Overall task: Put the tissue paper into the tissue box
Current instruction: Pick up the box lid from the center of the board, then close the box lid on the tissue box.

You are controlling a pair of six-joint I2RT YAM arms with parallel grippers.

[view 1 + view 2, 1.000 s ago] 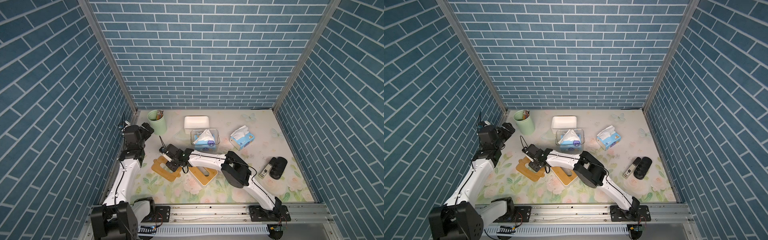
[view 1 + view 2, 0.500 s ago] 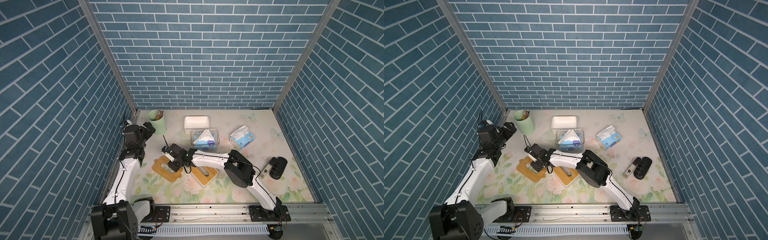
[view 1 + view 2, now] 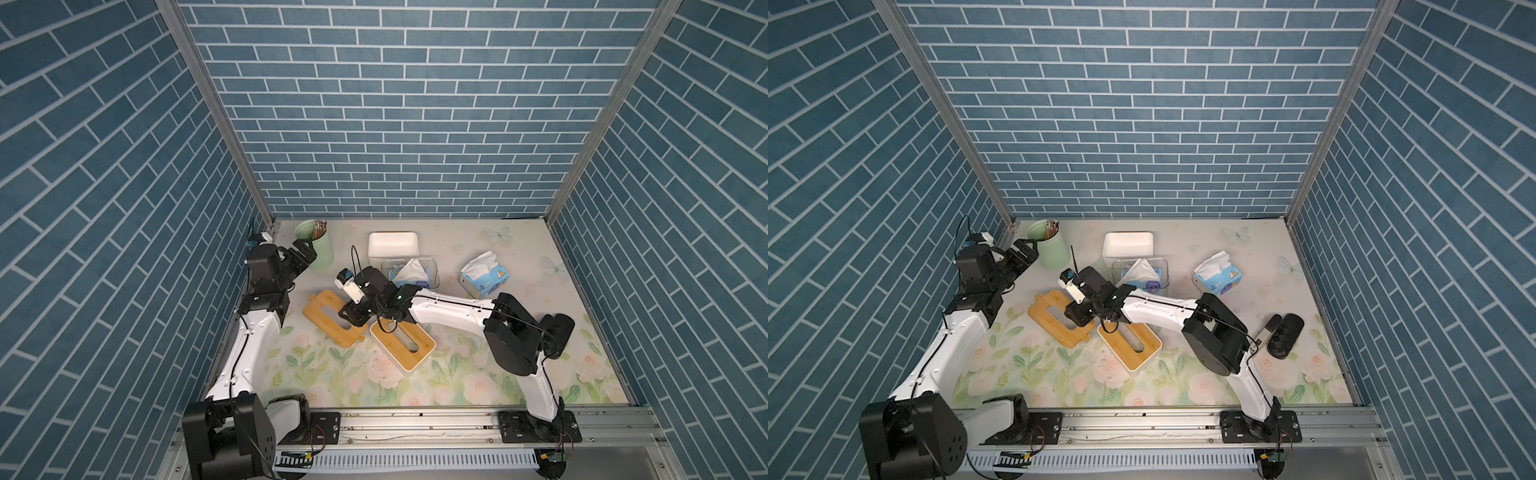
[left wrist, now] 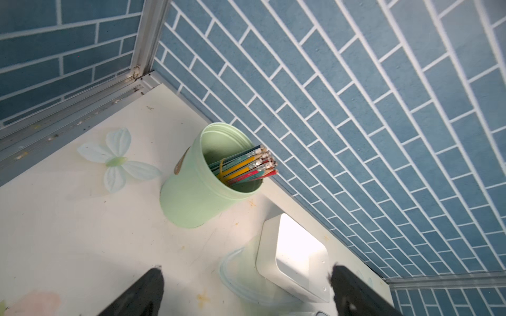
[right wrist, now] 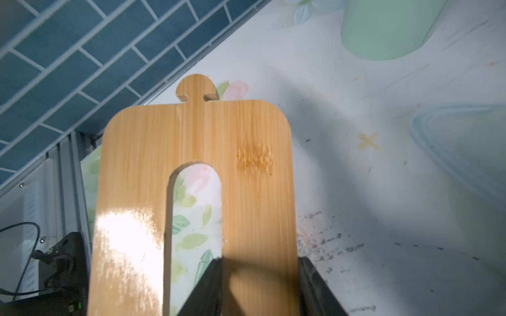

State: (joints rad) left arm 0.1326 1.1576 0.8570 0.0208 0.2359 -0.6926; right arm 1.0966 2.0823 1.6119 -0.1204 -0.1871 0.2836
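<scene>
On a flowered bench (image 3: 457, 386), the right end effector (image 5: 260, 287) clamps one side strip of a bamboo lid (image 5: 191, 136), while the left end effector (image 4: 246, 273) gapes wide near a green pencil cup (image 4: 191, 197). A blue tissue pack (image 3: 484, 277) rests toward the right side, well apart.

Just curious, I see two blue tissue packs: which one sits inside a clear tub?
The pack next to the white box; the other pack lies bare on the table.

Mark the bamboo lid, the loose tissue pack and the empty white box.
bamboo lid (image 5: 191, 136): right wrist view, solid wood between knob and slot.
loose tissue pack (image 3: 492, 281): a top view, blue side panel.
empty white box (image 3: 392, 245): a top view, bare inside floor.
</scene>
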